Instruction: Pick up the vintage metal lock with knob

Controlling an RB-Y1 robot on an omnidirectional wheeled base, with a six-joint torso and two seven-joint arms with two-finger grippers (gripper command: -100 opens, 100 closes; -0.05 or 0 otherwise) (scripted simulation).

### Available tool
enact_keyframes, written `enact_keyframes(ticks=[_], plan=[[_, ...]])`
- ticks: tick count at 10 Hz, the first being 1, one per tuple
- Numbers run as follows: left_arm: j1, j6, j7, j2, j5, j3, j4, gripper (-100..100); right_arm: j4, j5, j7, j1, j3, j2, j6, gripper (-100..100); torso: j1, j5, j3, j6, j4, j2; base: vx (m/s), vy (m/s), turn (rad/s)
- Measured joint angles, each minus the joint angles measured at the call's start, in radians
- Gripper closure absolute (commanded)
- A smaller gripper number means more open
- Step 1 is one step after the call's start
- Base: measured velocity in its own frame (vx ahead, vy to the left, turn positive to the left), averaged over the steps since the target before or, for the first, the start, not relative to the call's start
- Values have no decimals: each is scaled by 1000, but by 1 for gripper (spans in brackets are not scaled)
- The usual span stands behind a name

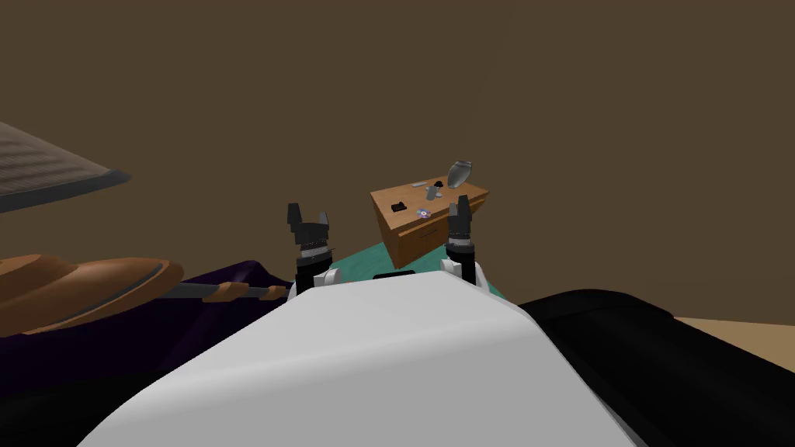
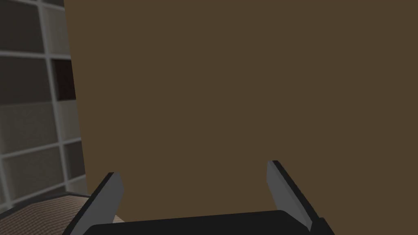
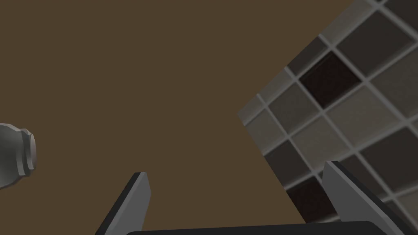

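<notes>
Facing dresser, both jaws apart

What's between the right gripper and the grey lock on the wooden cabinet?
In the head view, just bare cabinet top lies between the right gripper and the lock; a small purple item sits off to one side of that line.

Wood tabletop w/ drawers below, on a teal rug. On top: grey vase at far edge, grey lock near it, flat grey bit. Black item & small purple-white thing nearer front.
</notes>
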Motion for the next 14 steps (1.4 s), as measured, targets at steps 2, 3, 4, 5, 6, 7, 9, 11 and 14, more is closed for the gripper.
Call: enact_keyframes(ticks=[2,3,4,5,6,7,9,11,14], plan=[[0,0,0,0,0,0,0,0,11,-4,-24,-43,-8,-33,18,-100,0,0,0,0,0,0,-12,7,114],[0,0,0,0,0,0,0,0,21,-7,-41,-72,-14,-47,31,-100,0,0,0,0,0,0,-16,4,92],[0,0,0,0,0,0,0,0,23,-11,-62,-99,-22,-59,50,-100,0,0,0,0,0,0,-19,0,165],[0,0,0,0,0,0,0,0,33,-14,-86,-129,-31,-70,67,-100,0,0,0,0,0,1,-22,-2,150],[0,0,0,0,0,0,0,0,48,-19,-113,-158,-41,-79,83,-100,0,0,0,0,0,1,-15,-2,39],[0,0,0,0,0,0,0,0,50,-20,-128,-183,-45,-83,97,-100,0,0,0,0,0,1,-16,-1,94],[0,0,0,0,0,0,0,0,69,-30,-178,-247,-70,-100,141,-100,0,0,0,0,0,1,-22,-2,122],[0,0,0,0,0,0,0,0,76,-34,-216,-299,-81,-105,176,-100,0,0,0,0,0,1,-14,0,88],[0,0,0,0,0,0,0,0,106,-40,-268,-375,-100,-111,215,-100,0,0,0,0,0,1,-18,0,108]])
